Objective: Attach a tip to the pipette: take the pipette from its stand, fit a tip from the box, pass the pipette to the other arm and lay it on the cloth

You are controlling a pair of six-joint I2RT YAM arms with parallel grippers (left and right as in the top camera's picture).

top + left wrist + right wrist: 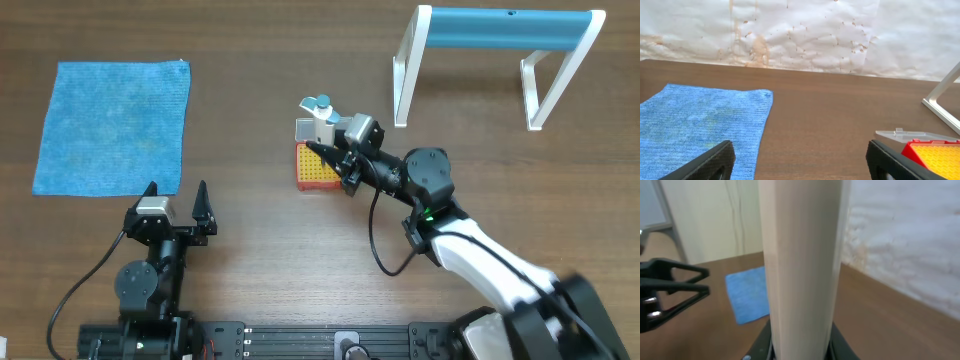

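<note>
With our right gripper [335, 152] clamped on the pipette [802, 270], which seems poised over the tip box [313, 174] beneath the jaws, we should keep it plumb above one tip and press straight down, our left gripper [176, 195] resting with jaws apart near the cloth [110, 125].

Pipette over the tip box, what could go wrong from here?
1. The pipette, clamped in the right gripper above the tip box, looks close to upright, but it could meet a tip off-axis and seat it crooked.
2. Pressing down might shove the box sideways, since nothing braces it.
3. The open left gripper sits far off by the cloth, so the handover means a long carry.
</note>
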